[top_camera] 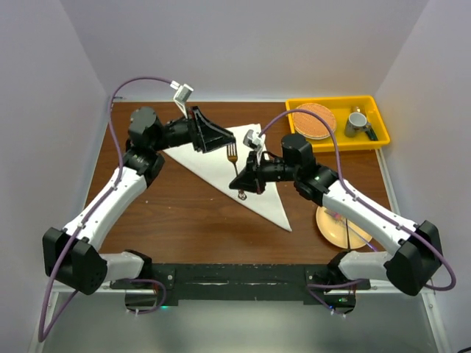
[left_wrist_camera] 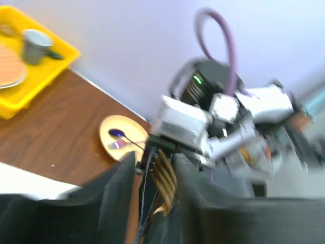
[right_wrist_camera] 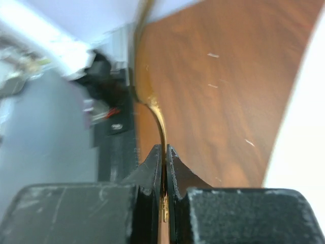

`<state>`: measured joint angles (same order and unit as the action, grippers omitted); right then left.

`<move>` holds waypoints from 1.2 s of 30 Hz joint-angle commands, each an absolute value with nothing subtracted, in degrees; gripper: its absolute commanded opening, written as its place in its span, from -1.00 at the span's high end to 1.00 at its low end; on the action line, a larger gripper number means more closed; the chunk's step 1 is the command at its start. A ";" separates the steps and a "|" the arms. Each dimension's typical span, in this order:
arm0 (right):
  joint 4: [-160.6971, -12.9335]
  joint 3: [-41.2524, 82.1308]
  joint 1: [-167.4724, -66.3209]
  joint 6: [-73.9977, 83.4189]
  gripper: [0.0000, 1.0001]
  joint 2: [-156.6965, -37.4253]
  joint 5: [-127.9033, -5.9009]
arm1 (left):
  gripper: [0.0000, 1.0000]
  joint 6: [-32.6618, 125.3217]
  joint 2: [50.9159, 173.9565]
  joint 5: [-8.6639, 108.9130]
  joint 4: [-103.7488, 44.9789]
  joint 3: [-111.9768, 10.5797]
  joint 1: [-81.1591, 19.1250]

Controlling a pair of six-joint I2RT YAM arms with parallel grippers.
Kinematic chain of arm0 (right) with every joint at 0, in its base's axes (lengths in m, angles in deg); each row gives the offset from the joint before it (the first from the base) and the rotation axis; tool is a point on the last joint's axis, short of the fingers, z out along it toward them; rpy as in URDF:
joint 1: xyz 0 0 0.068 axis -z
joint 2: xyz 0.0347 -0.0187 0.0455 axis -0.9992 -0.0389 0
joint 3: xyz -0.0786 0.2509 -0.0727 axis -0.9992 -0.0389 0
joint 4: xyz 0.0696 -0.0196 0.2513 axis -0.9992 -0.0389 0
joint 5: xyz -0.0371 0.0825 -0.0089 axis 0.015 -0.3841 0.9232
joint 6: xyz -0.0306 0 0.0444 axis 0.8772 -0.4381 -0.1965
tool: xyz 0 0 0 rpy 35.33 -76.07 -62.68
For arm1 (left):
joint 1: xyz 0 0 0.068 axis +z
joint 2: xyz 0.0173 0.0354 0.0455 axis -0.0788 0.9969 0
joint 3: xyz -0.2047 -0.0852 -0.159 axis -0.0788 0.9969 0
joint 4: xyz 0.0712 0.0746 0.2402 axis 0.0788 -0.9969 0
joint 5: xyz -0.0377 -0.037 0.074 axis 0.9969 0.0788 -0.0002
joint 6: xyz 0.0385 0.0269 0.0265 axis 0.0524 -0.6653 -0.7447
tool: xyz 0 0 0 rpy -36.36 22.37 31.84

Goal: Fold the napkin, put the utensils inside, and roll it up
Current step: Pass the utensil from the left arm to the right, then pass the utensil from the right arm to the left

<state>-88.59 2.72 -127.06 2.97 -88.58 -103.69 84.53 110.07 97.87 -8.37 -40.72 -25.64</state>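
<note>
As the top camera has it, napkin (top_camera: 213,165): folded to a triangle, flat on the tabletop (top_camera: 184,213) between the two arms.
fork (top_camera: 233,156): over the napkin and seemingly off the cloth, tines near the left jaws, handle running down into the right jaws.
left wrist, fork (left_wrist_camera: 164,175): gold tines sit in the gap of the left jaws; the picture is blurred.
left jaws: spread, with a strip of tabletop (left_wrist_camera: 61,132) showing beside the tines; no pinch visible.
right wrist, fork (right_wrist_camera: 155,112): seen edge-on, curved handle rising from the jaws, brown tabletop (right_wrist_camera: 218,91) beyond, napkin (right_wrist_camera: 299,127) at the right edge.
right jaws: pressed together on the fork's thin handle.
handling, fork: probably light, stiff and slick. Pinched at one end it may swivel, so a hold on the flat faces nearer mid-handle looks safer.
handling, napkin: soft and limp. Best taken at a corner or along the folded edge, catching both layers.
</note>
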 commanded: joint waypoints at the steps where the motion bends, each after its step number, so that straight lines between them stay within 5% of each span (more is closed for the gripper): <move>1: -97.63 6.32 -126.79 3.52 1.00 -87.70 -80.83 | -0.28 64.91 105.24 72.67 -37.58 -49.27 -26.40; 2: -99.82 7.37 -126.88 4.05 1.00 -87.70 -78.27 | -0.50 63.94 104.02 69.41 -38.95 -49.72 -26.58; 5: -102.99 8.87 -128.02 5.28 1.00 -87.87 -66.85 | -0.54 63.23 102.16 58.24 -42.55 -49.98 -28.77; 10: -110.73 13.09 -130.39 5.73 1.00 -91.21 -49.63 | -0.38 61.64 104.96 32.84 -49.22 -54.37 -44.90; 14: -110.04 12.57 -130.75 3.36 1.00 -90.78 -47.75 | -0.23 63.22 112.43 19.92 -52.93 -59.63 -52.67; 19: -110.13 12.04 -130.84 1.95 1.00 -91.13 -49.06 | -0.22 63.05 115.60 12.87 -51.17 -60.44 -58.83; 23: -107.15 10.20 -130.92 -1.73 1.00 -89.20 -53.19 | -0.02 63.31 114.47 13.64 -48.81 -58.00 -59.01; 36: -103.19 7.83 -130.75 -7.46 1.00 -85.59 -62.77 | -0.27 64.37 113.23 16.28 -36.70 -50.52 -58.92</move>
<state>-109.25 7.96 -130.49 -4.64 -88.64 -58.07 64.20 114.85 16.54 -42.95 -53.16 -58.67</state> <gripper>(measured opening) 0.025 0.622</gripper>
